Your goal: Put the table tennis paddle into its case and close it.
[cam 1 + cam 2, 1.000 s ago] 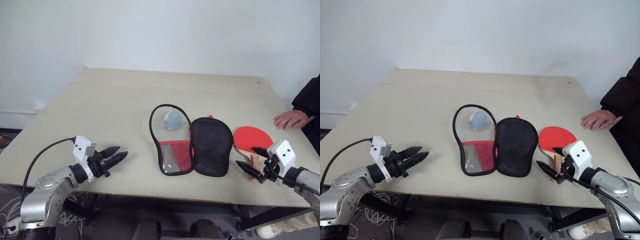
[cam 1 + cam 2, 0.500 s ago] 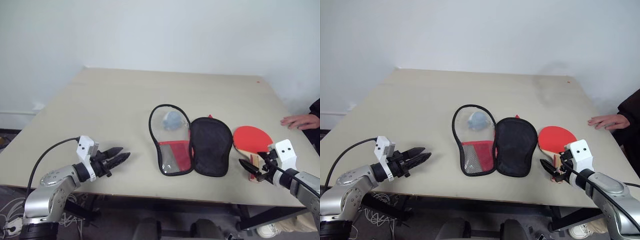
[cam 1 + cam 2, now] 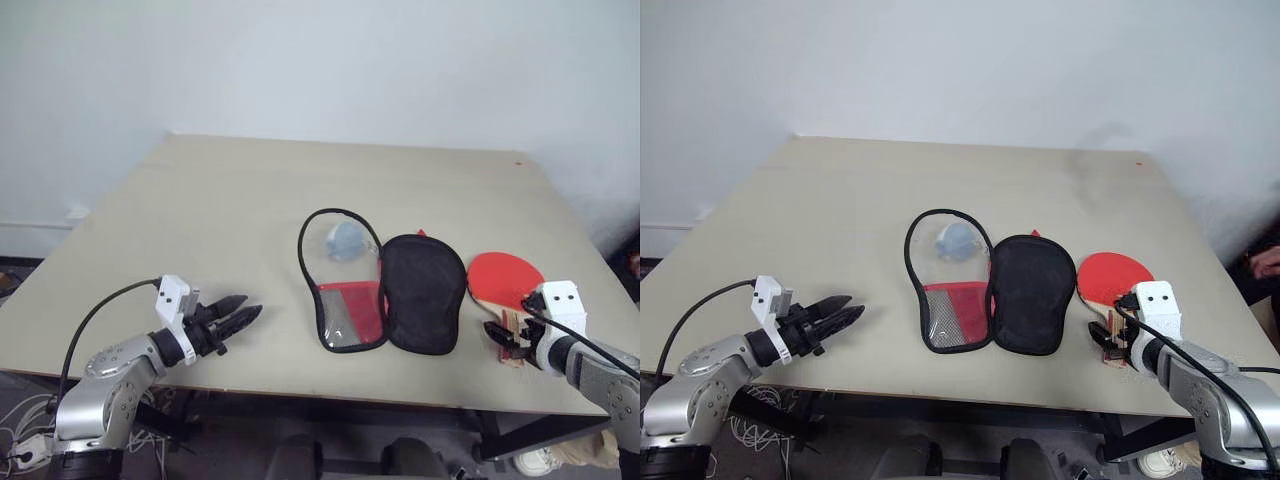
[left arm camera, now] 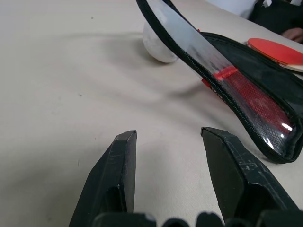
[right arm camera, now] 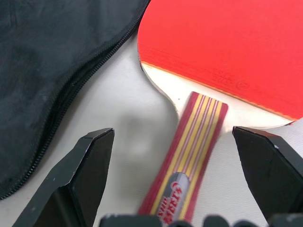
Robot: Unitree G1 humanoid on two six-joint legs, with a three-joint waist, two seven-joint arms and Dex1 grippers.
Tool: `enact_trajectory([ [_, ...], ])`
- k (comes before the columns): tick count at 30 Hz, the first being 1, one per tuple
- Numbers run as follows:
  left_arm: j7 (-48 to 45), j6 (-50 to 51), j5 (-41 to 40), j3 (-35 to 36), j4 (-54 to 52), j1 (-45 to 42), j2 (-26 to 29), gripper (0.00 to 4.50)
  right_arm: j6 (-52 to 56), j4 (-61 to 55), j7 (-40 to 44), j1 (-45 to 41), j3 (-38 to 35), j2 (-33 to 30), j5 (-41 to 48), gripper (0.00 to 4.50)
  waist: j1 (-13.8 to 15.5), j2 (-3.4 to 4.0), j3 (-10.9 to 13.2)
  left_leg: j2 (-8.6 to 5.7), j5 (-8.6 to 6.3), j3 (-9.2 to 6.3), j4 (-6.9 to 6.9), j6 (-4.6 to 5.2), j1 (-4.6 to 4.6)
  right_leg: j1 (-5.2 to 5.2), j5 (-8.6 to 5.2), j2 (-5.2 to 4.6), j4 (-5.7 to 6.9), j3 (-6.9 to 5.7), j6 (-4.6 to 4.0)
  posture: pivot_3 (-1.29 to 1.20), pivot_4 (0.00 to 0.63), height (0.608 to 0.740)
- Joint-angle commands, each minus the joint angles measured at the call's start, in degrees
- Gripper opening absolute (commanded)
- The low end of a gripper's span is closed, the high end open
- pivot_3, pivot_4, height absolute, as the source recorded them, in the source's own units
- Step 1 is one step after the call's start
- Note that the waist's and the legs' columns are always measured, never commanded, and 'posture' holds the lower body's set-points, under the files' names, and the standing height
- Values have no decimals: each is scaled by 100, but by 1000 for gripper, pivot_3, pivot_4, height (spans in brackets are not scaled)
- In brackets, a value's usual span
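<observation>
Left eye view: table tennis paddle lies flat on the surface at the right edge, red face up, blade toward 12 o'clock, handle running back toward 6. Right end effector sits directly over the handle end — far nearer than the left end effector, which hangs well apart, past the case's 9 o'clock side. Case lies unzipped and open between the two arms, black half just beside the blade; a pale ball lies beneath the tilted-up clear half. Right eye view: same layout, the right end effector at the paddle's 6 o'clock, the case at its 9 o'clock. Left wrist view: left fingers stand moderately apart, nothing between them, pointed along the bare surface toward the case's zip edge. Right wrist view: right fingers spread wide, straddling the striped handle — handle axis runs from 6 to about 1 o'clock between them, roughly centred, blade beyond at 12. No contact visible yet. My read: the right arm takes the pick; closure line crosses the handle, so descend and close, then carry toward 9 o'clock into the case.
</observation>
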Motion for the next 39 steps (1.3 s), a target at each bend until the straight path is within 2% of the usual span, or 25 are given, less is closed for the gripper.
enact_trajectory([
  [1,19,-75,-83,95,-278,18,13,2250,125,-186,-200,-90,-42,40,-165,4360,1,0,0,0,0,0,0,0,0,0,0,-1,0,-1,0,0,0,725],
  [12,133,-86,-81,93,-335,59,-31,2250,594,-101,-503,-195,-178,423,-433,4360,-1,2,1,2,0,-3,-1,0,-1,-1,0,-3,-1,-10,0,0,0,725],
  [15,152,-84,-78,73,-338,43,-34,2324,623,-73,-552,-251,-175,510,-526,3858,-4,3,1,3,0,-4,-3,0,0,-1,0,-3,-1,-12,0,0,0,725],
  [23,186,-72,-79,56,-304,-32,-42,2324,540,195,-672,-559,-187,748,-743,1767,-11,2,1,6,0,0,-12,0,-1,-7,0,-7,-4,-16,0,0,0,725],
  [26,201,-70,-75,36,-306,-45,-59,2324,500,393,-779,-722,-238,885,-850,1162,-21,0,-1,4,0,5,-12,0,-3,-10,0,-8,-6,-15,0,0,0,725],
  [34,222,-83,-80,71,-310,-53,-62,2324,395,823,-1142,-1240,-542,1116,-1183,1152,-47,2,3,37,0,4,6,0,0,-17,1,-16,-11,-51,-1,0,0,725],
  [39,237,-93,-87,90,-330,-15,-61,2324,187,1015,-1354,-1640,-850,1227,-1297,1152,-13,22,2,29,1,19,5,1,-33,-64,39,-55,-11,-72,2,0,0,725],
])
